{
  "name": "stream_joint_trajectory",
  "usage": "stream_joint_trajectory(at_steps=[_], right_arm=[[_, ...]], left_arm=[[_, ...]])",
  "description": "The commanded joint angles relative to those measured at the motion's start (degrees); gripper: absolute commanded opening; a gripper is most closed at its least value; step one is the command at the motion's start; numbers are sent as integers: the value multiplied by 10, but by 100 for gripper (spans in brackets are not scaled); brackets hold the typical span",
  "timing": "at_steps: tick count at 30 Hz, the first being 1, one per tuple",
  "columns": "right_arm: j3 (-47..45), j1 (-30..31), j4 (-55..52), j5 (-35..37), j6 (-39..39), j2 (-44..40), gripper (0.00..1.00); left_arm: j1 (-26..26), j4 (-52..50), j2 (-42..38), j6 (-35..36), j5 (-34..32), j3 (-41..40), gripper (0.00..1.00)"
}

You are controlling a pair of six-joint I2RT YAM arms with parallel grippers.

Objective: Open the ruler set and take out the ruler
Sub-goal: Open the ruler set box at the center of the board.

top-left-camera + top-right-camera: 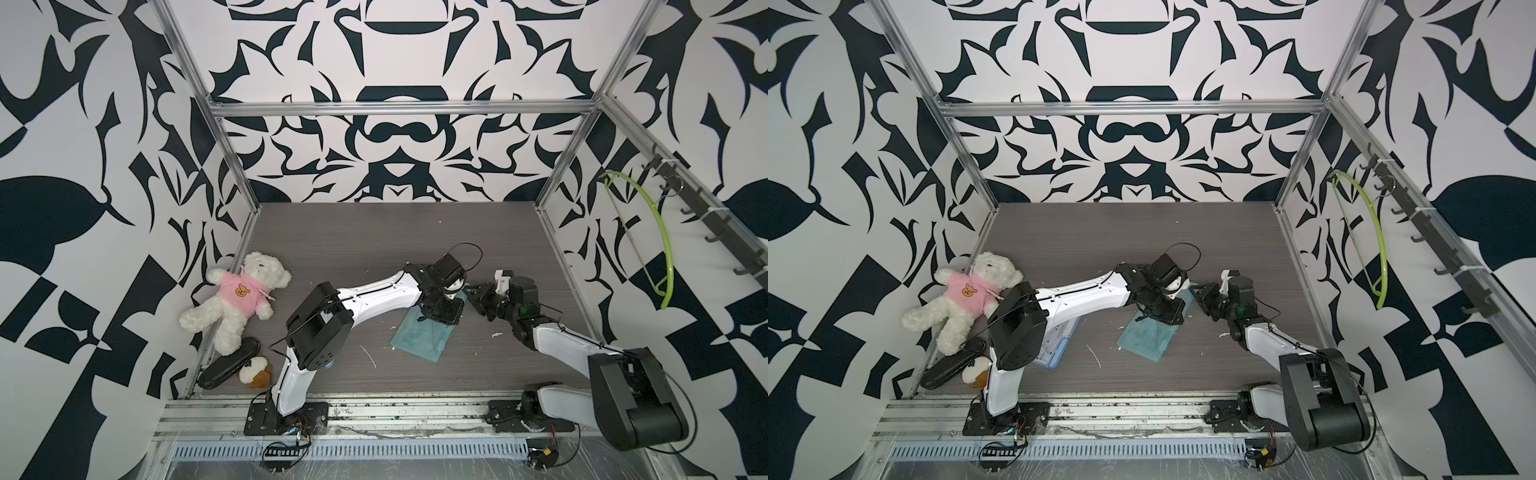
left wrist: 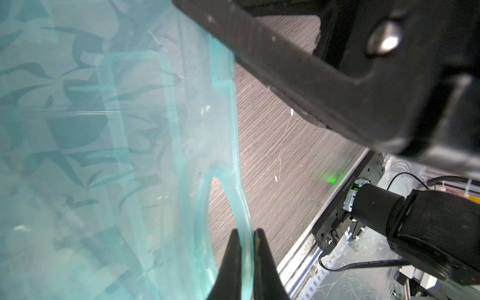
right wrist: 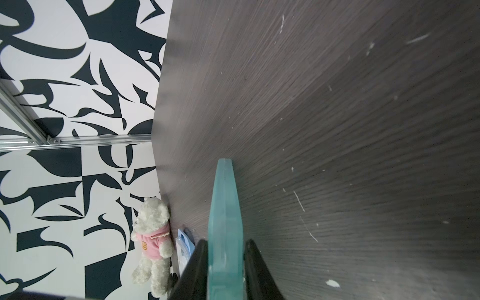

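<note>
The left gripper [image 2: 246,231] is clenching its 2 fingers on the thin rim beside the handle cutout of the teal ruler set case [image 2: 117,155]. The right gripper [image 3: 226,241] is grasping another edge of that case, its 2 fingers touching both sides. In both top views the case is held up over the middle of the table [image 1: 374,249], its far end under the grippers. A teddy bear [image 1: 245,299] is sprawling by the left wall, well apart.

We see a dark wood-grain table [image 1: 374,232]. Over it is a teal ruler set [image 1: 415,338], and on it lie a teddy bear [image 1: 239,297], black pouch [image 1: 226,365], small plush [image 1: 254,371].
</note>
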Motion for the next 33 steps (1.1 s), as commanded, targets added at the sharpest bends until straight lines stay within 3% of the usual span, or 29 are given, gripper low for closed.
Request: stream_joint_trajectory(at_steps=[1, 10, 18, 33], right_arm=[[9, -3, 22, 0, 8, -2, 23], [9, -3, 3, -2, 5, -9, 14], [20, -3, -67, -12, -10, -36, 14], [6, -2, -82, -23, -3, -59, 20]], left_arm=[[-2, -6, 6, 8, 9, 24, 0], [-2, -3, 7, 5, 6, 18, 0], [-2, 3, 13, 4, 0, 11, 0], [-2, 5, 18, 3, 1, 18, 0]])
